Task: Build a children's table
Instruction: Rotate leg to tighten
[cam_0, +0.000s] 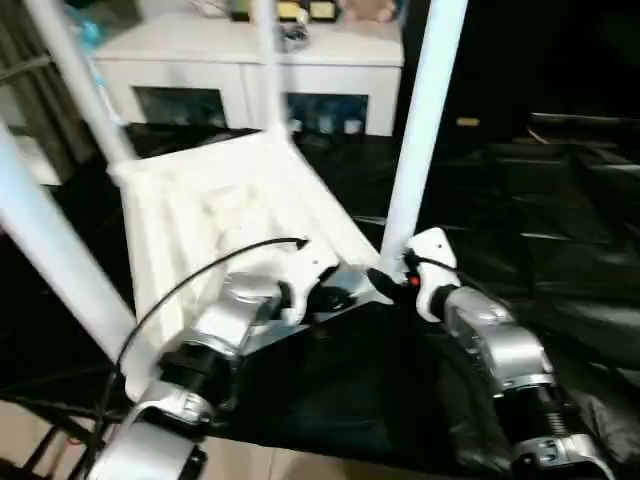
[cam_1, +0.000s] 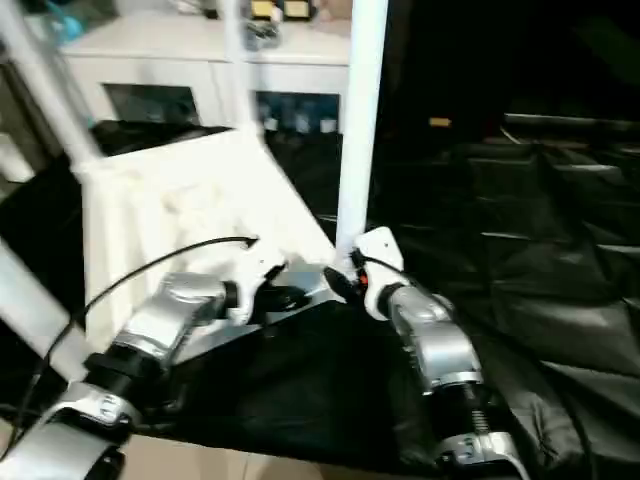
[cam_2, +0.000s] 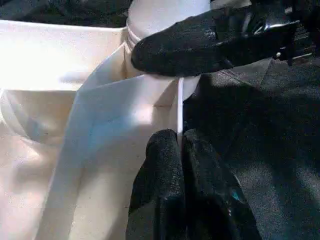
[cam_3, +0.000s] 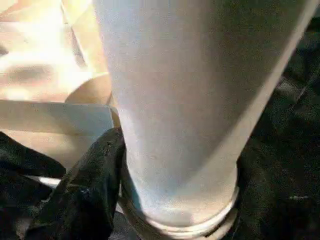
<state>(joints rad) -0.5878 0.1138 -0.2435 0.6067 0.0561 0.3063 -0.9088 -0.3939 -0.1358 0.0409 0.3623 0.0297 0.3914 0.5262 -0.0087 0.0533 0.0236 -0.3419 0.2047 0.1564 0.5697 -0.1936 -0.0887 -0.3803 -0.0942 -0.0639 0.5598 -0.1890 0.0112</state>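
Tabletop (cam_0: 215, 215): white plastic, rectangular, lying upside down and tilted, ribbed underside facing up, rounded sockets at the corners. Landmark for all placements.

Far-left leg (cam_0: 45, 250): white tapered tube, rising slantwise from the tabletop's near-left corner. A second leg (cam_0: 85, 85) stands at the far-left corner. A third leg (cam_0: 268, 65) rises at the far corner. A fourth leg (cam_0: 420, 120) stands upright in the near-right corner socket; its base ring sits at the socket mouth.

Left gripper (cam_2: 179, 150): at the tabletop's near edge, just left of that socket, black fingers pinched together on the thin rim of the tabletop.

Right gripper (cam_0: 395, 275): at the base of the fourth leg, fingers (cam_3: 87, 190) wrapped around the tube just above the socket, clasping it.

Black cloth (cam_0: 520, 210): creased, spread under and right of the tabletop.

White cabinet (cam_0: 250, 75): behind the tabletop, glass doors, small items on top. Pale floor (cam_0: 260, 462) shows at the near edge.
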